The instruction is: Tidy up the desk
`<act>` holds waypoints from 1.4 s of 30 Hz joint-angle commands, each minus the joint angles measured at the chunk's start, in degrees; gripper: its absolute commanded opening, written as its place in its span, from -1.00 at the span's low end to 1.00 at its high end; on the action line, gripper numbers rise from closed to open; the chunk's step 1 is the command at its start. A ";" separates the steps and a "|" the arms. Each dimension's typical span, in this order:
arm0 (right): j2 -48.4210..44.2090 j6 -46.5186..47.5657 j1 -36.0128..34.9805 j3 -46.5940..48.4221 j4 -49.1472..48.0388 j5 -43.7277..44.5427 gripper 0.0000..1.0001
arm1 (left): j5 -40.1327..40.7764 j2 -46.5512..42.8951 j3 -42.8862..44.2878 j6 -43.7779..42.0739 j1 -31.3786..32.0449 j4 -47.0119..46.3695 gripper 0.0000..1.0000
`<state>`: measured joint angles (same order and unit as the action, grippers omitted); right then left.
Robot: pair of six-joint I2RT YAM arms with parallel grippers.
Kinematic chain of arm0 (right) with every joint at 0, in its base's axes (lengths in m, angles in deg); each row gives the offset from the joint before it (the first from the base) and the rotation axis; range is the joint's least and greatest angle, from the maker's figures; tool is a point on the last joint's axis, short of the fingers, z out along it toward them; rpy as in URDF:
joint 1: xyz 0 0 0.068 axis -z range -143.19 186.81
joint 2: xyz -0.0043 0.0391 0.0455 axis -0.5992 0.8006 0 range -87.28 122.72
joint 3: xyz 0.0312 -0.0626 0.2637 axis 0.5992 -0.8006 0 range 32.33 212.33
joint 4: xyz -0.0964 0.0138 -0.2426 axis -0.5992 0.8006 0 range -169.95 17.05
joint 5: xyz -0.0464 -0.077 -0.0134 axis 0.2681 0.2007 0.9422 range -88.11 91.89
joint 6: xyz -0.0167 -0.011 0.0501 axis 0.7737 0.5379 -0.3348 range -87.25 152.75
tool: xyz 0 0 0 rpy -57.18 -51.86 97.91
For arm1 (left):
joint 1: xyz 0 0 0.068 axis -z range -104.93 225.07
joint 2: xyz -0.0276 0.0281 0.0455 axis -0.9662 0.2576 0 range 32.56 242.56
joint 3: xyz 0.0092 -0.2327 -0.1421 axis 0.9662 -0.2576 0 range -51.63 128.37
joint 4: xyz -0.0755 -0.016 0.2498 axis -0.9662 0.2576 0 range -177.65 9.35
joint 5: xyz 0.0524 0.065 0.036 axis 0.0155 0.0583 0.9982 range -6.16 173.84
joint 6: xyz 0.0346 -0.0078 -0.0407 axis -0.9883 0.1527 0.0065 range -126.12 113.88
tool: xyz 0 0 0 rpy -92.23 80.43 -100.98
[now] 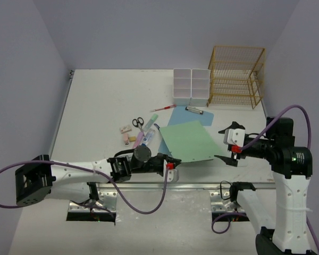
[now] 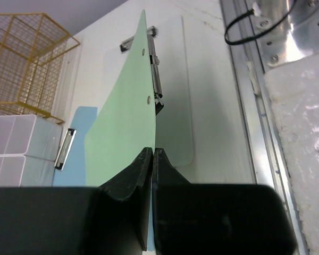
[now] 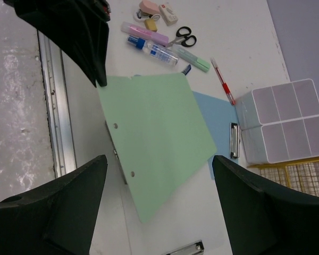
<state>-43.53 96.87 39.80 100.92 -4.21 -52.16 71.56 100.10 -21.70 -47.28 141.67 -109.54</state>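
spreading wide, the desk (image 1: 106, 101) is matte white; left tool (image 2: 152, 151) clamps green sheet (image 1: 189, 141), right tool (image 1: 223, 144) apart.

The bench (image 1: 101, 101) is a wide, flat, matte white rectangular top, lying level, with a metal rail (image 1: 202, 185) along the edge farthest from the gold wire rack (image 1: 236, 77).

Open desk (image 1: 95, 106) far left, stationery clutter (image 1: 140, 137) centre, wire rack (image 1: 236, 77) far right
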 commanded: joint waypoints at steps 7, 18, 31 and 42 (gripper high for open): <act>0.18 4.18 0.09 -4.65 2.44 4.48 0.64 | -4.03 2.55 12.87 16.36 -6.07 3.27 -1.00; 5.36 4.51 0.09 -8.02 -6.70 3.95 0.61 | -7.22 4.61 18.05 19.88 -9.37 6.33 -1.00; 7.31 8.09 -2.23 -13.67 -16.07 3.27 0.48 | -10.82 6.02 20.43 22.56 -11.35 7.48 -1.00; 8.88 10.80 -10.77 -17.63 -22.73 10.56 0.10 | -13.21 7.46 22.16 25.16 -12.51 8.53 -1.00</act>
<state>-35.62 105.11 29.98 84.02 -23.13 -44.12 60.76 107.50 -2.12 -24.78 130.09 -100.23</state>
